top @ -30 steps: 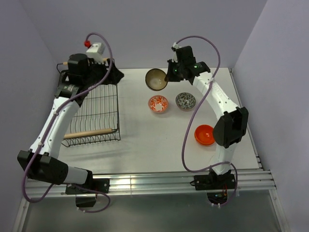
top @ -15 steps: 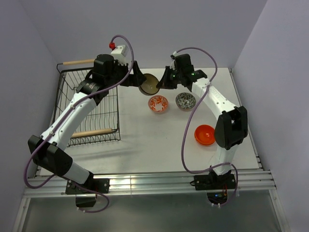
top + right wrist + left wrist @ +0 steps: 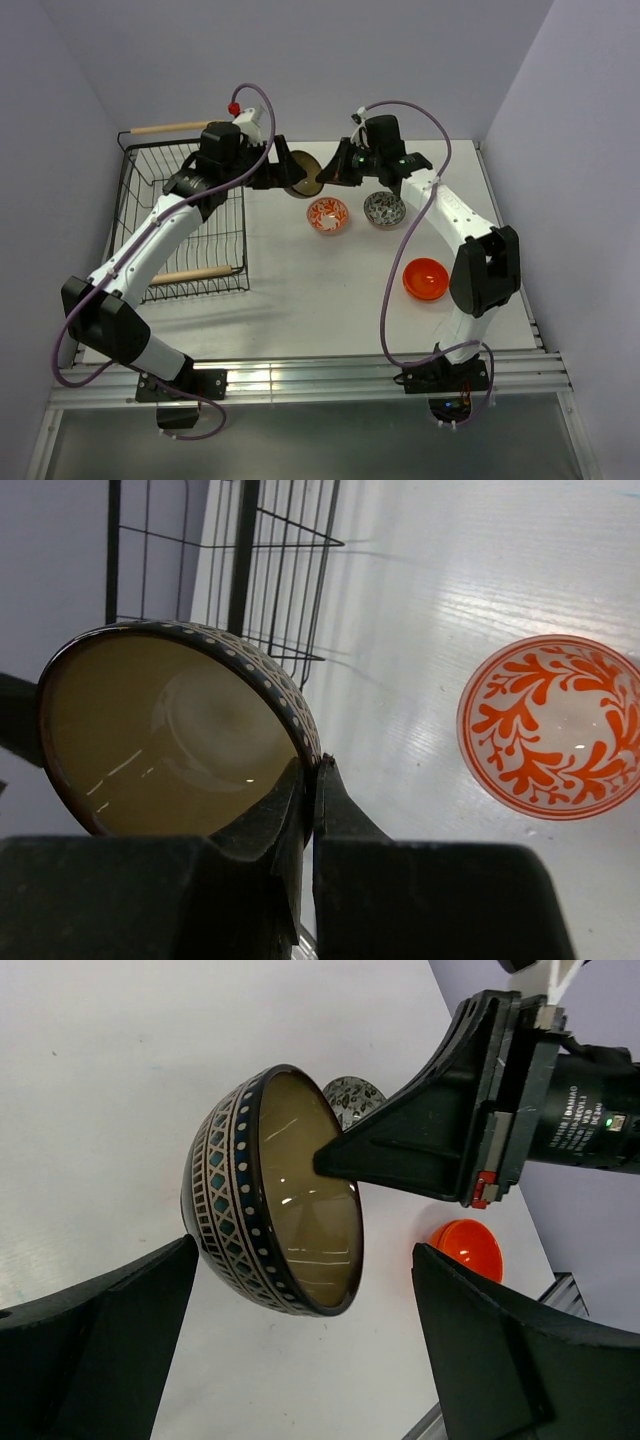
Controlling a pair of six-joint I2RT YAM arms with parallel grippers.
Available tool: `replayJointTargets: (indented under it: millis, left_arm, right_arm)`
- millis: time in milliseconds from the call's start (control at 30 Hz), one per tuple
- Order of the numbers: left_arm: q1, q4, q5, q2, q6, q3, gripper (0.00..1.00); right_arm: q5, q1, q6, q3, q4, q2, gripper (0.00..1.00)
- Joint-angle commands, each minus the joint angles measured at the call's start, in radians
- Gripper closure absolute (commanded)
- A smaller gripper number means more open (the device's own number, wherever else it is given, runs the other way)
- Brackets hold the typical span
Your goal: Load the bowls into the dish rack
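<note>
A tan-brown bowl [image 3: 304, 175] with a dark patterned outside hangs tilted on its side above the table's far middle. My right gripper [image 3: 326, 177] is shut on the bowl's [image 3: 170, 730] rim, one finger inside and one outside, as the right gripper [image 3: 311, 768] shows in its own view. My left gripper [image 3: 283, 173] is open, and the bowl [image 3: 270, 1190] sits just ahead of its spread fingers. On the table rest a red-and-white bowl [image 3: 328, 215], a grey-speckled bowl [image 3: 384, 208] and an orange bowl [image 3: 424, 279]. The black wire dish rack [image 3: 215, 225] stands at the left.
The rack's wooden handles lie at its far end [image 3: 165, 127] and near end [image 3: 185, 275]. Grey walls close in the back and both sides. The left arm stretches over the rack's far right corner. The rack's wires [image 3: 240, 560] show behind the bowl in the right wrist view.
My left arm swung right from over the rack to the held bowl, and its gripper opened. My right gripper carried the bowl a little left toward it.
</note>
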Motion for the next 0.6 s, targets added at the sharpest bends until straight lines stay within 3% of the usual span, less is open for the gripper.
replayJointTargets:
  millis: [0,167,400,567]
  left_arm:
    - [-0.001,0.015,0.015,-0.003,-0.04,-0.018,0.05]
    - [0.0,0.014,0.047,0.013,-0.063,-0.016,0.02]
    - [0.015,0.055,0.194,0.023,-0.137,-0.044,0.02]
    - [0.018,0.058,0.179,0.021,-0.166,-0.076,0.02]
  right_arm:
    - [-0.079,0.003,0.054,0.0,0.153,-0.087,1.0]
    - [-0.11,0.003,0.067,-0.026,0.19,-0.099,1.0]
    - [-0.168,0.003,0.097,-0.063,0.249,-0.11,1.0]
    - [-0.177,0.005,0.115,-0.085,0.291,-0.124,1.0]
